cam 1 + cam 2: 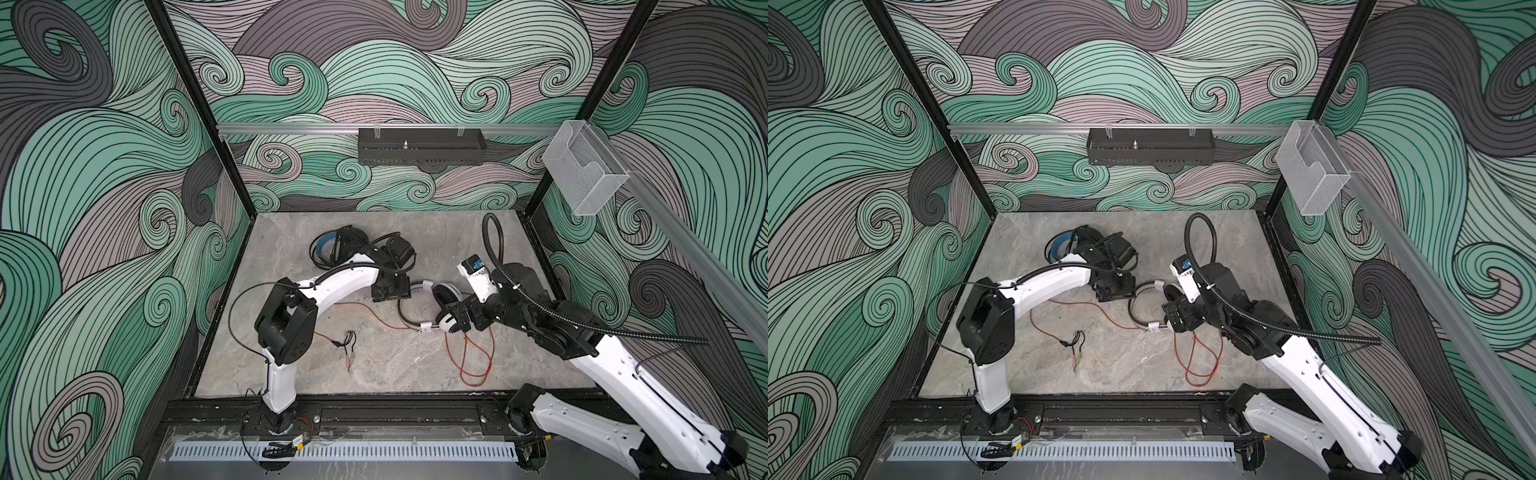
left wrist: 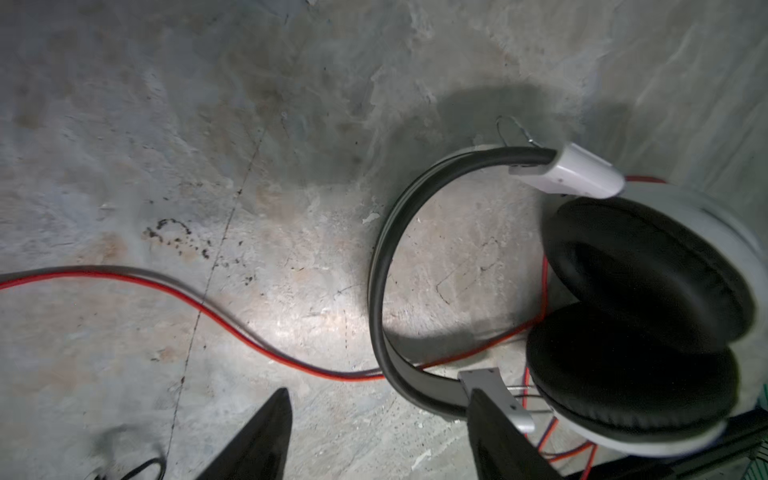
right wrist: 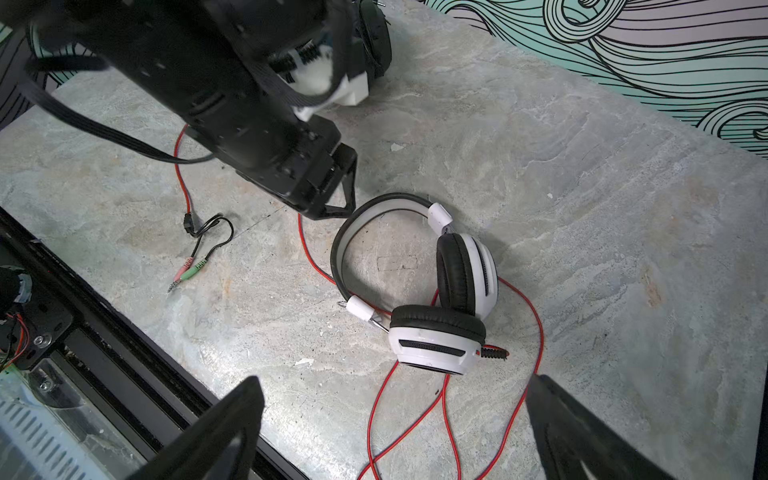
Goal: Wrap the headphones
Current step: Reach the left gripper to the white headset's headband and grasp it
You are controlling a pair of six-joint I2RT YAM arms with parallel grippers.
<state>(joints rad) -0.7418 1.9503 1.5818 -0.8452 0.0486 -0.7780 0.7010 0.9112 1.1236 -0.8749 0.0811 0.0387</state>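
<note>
1. White headset (image 3: 436, 340) lies mid-table (image 3: 623, 208) with its cups touching. The red cable (image 2: 353, 376) is spread loose around it, and nothing is wound yet.
2. Black headset (image 1: 353, 241) sits at the back of the table, partly hidden by the left arm. Whether its cable is wrapped cannot be told.
3. Left pincer (image 2: 380, 395) is open and low over the white headband, with nothing gripped. Right pincer (image 3: 392, 384) is spread wide high above the table and is empty.
4. Step judged: approach. The headset is to be secured before winding.
5. Next move: the band is to be clamped by one pincer and the cable picked up by the other. The cable is thin, so a low, precise pinch is needed.
6. View differences:
   - The band is shown running between the left fingers only in the left wrist view.
   - The plug (image 3: 189, 268) colours, pink and green, are clear only in the right wrist view.
   - The black headset is seen properly only in both top views.
</note>
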